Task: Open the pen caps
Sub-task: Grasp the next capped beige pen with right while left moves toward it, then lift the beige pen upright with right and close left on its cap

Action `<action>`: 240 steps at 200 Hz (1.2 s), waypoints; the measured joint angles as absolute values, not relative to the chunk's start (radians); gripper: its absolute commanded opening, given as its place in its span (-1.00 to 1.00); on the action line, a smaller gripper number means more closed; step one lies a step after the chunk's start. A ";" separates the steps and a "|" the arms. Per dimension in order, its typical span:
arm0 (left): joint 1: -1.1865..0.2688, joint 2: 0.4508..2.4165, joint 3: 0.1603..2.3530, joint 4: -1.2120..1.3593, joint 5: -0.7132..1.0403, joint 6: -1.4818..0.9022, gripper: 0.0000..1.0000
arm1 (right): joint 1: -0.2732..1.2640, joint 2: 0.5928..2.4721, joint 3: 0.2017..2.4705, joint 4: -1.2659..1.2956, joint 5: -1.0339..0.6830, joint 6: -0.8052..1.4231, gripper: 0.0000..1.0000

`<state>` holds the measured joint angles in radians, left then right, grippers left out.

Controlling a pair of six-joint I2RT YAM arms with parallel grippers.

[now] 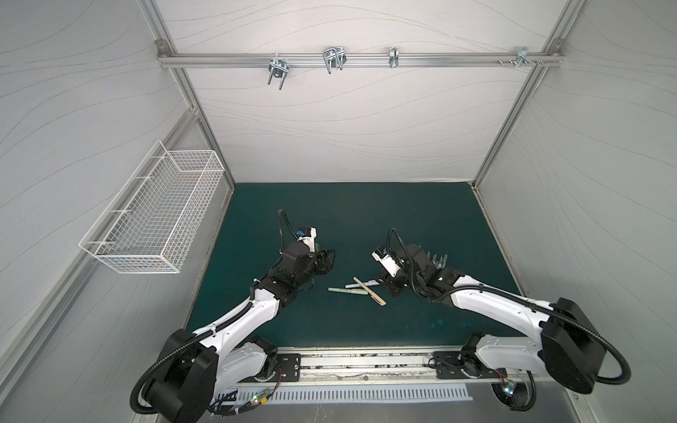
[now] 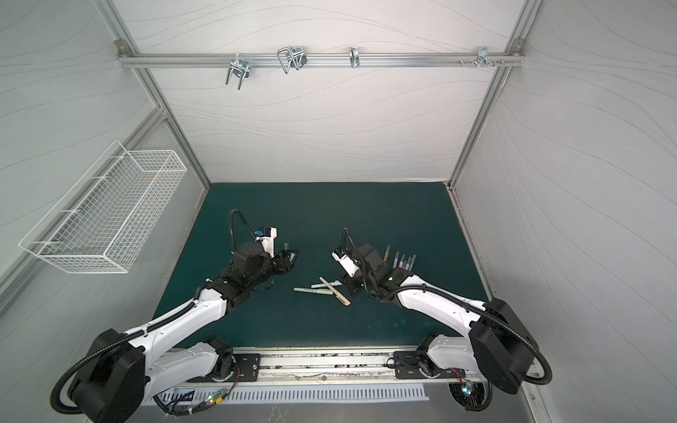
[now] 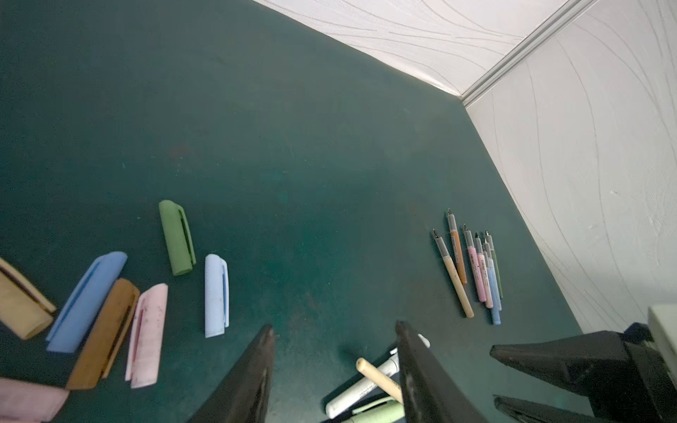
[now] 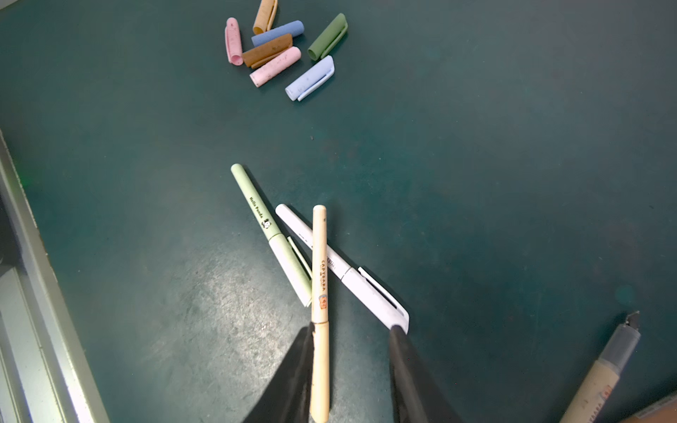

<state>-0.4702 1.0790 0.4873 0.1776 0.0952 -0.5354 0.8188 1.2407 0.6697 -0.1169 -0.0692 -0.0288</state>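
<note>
The pen cap (image 4: 320,366) of the tan pen (image 4: 319,278) lies on the table (image 4: 476,183), between the spread fingers of the right hand (image 4: 354,327), not pinched. Its long axis runs from near right to far left. The left hand (image 3: 335,326), spread and empty, stands farther off.

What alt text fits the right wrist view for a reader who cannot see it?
The right gripper, fingers open, straddles the capped end of a cream pen that lies across a white capped pen beside a green capped pen on the dark green mat. Seven loose caps lie clustered beyond; an uncapped pen shows at the corner.
</note>
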 measured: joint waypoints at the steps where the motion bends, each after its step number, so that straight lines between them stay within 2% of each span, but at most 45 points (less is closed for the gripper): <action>1: -0.470 1.078 0.487 0.177 0.096 -0.537 0.06 | 0.819 1.241 0.670 -0.117 -0.070 -0.030 -0.30; 61: -0.472 0.956 0.358 0.166 0.181 -0.572 0.05 | 0.852 1.259 0.671 -0.125 -0.134 -0.103 -0.31; 96: -0.472 0.956 0.360 0.134 0.176 -0.571 0.03 | 0.905 1.388 0.744 -0.157 -0.129 -0.096 -0.32; 143: -0.472 1.007 0.384 0.089 0.175 -0.572 0.03 | 0.962 1.539 0.857 -0.178 -0.064 -0.038 -0.32; 240: -0.472 0.989 0.387 0.058 0.165 -0.572 0.03 | 0.970 1.747 1.015 -0.245 0.071 0.011 -0.35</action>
